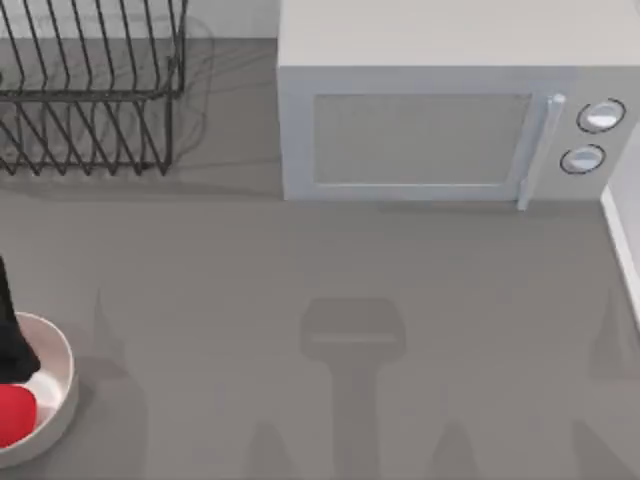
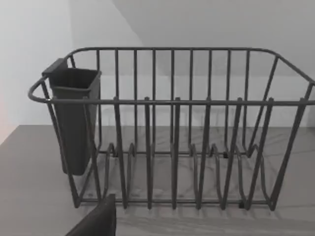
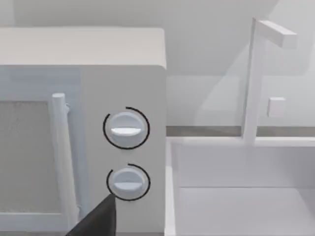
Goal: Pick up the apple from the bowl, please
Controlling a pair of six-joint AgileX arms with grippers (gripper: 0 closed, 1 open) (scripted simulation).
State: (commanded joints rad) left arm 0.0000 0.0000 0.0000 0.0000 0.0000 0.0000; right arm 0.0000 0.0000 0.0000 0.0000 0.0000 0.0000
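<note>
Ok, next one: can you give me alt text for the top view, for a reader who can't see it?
Seen from above, a red apple sits in a white bowl at the grey table's front left edge, with a dark piece of the left arm reaching over the bowl. A wire dish rack stands at the back left and a white microwave at the back right.

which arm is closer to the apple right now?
Left. A dark part of it reaches over the bowl right by the apple at the table's left edge. The right arm faces the microwave, far across.
</note>
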